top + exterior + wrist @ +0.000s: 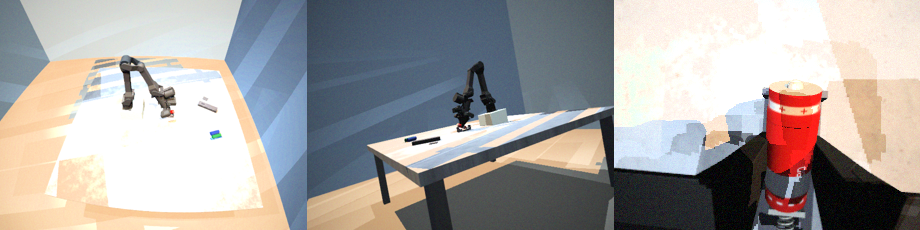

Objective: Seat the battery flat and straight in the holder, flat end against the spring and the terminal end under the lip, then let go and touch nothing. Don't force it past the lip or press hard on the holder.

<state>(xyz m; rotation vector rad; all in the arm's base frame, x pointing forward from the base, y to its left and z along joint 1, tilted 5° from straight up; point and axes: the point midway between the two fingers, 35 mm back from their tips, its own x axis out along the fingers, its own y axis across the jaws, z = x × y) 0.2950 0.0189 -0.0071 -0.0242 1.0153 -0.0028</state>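
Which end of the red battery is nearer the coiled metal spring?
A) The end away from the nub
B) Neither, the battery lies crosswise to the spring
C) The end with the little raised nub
A: in the wrist view the nub on the battery is at the far end, while the spring sits just beyond the opposite end.

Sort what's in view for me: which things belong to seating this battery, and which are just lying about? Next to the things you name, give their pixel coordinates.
Part of the job:
- red battery (172, 112) (459, 125) (793, 135), gripped in the hand (789, 141)
- holder (458, 129) with its spring (785, 222)

Just lying about:
- blue cylinder (215, 132) (412, 138)
- green cylinder (216, 136)
- long dark bar (207, 106) (426, 141)
- small flat grey piece (205, 98) (433, 143)
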